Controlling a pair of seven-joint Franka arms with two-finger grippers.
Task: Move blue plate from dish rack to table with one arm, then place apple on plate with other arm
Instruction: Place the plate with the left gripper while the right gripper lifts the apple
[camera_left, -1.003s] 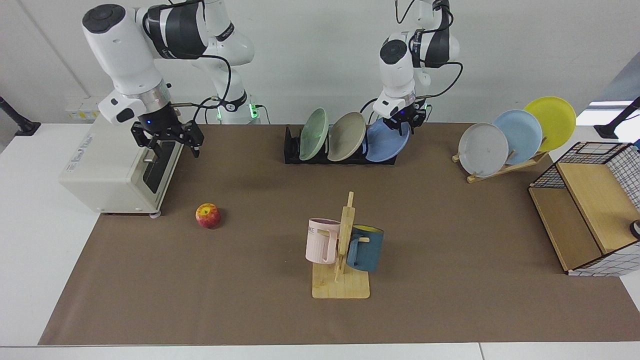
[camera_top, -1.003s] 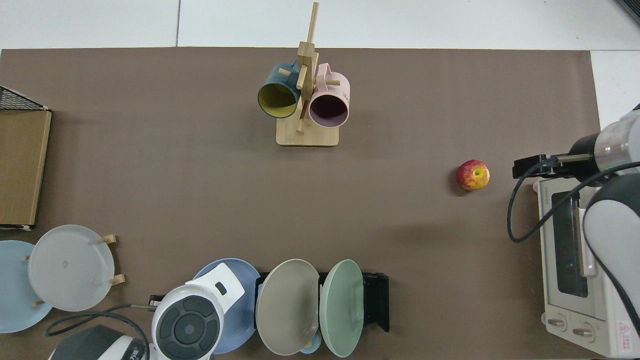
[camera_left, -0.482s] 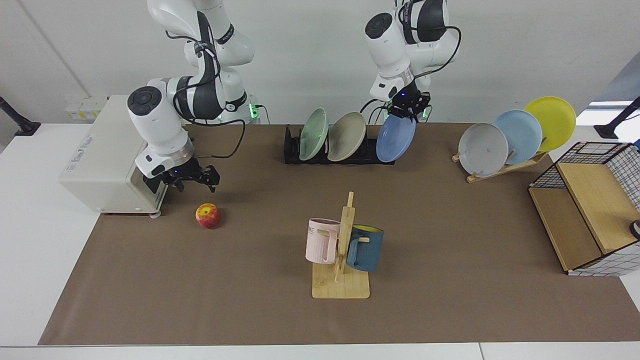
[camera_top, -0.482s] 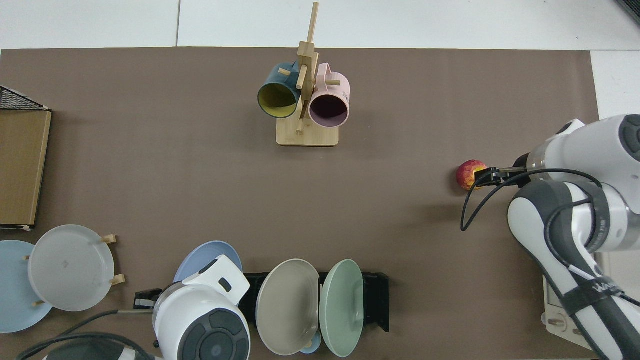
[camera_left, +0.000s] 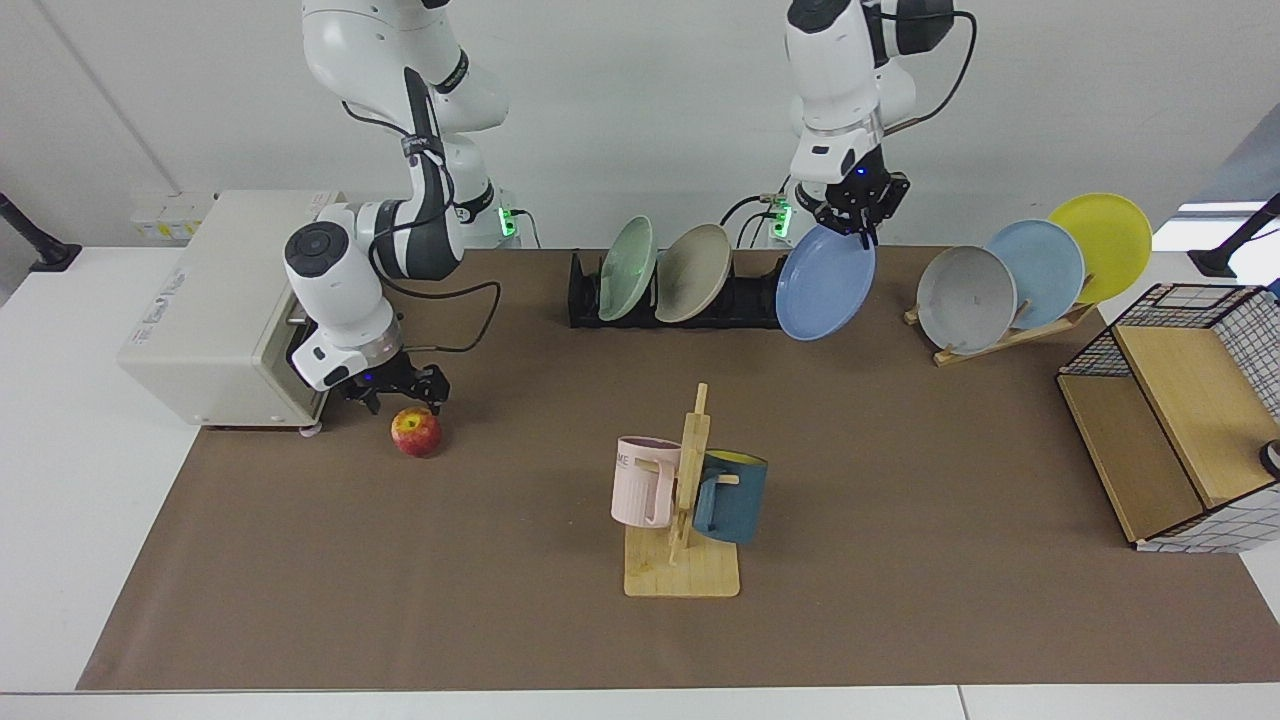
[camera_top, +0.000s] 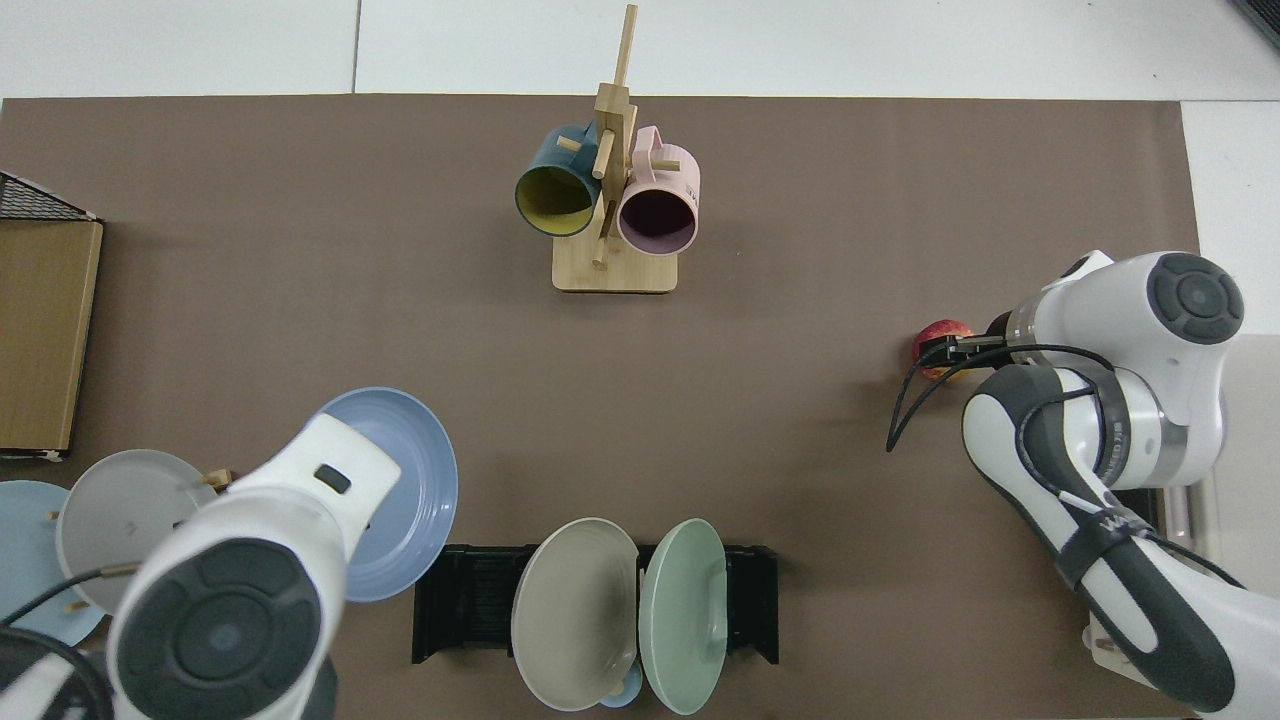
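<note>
A: Log entry. The left gripper (camera_left: 856, 215) is pinching the top rim of the blue plate (camera_left: 826, 283), which hangs in the air, tilted, to the right of the dish rack (camera_left: 745, 305) and clear of its slots. A green plate (camera_left: 628, 268) and a beige plate (camera_left: 693, 272) sit in the rack.

B: And the right gripper (camera_left: 398, 392)?

A: Low, just above and behind the apple (camera_left: 417, 432), which lies on the table (camera_left: 900, 480) at the left, near the toaster oven (camera_left: 215, 310). Fingers look spread, nothing between them.

B: Risks?

A: Edge grip only, so I'd expect the plate could swing or slip out if the arm turns fast. The wooden stand (camera_left: 1000, 335) with the grey plate (camera_left: 966, 298) is near on the right; a wide swing could clip it. Laying it flat from this tilt may drop it rim-first and make it skid.

B: Apple side?

A: It is round; an off-centre close could roll it away. Lifting it before the plate lands leaves nowhere to put it.
</note>
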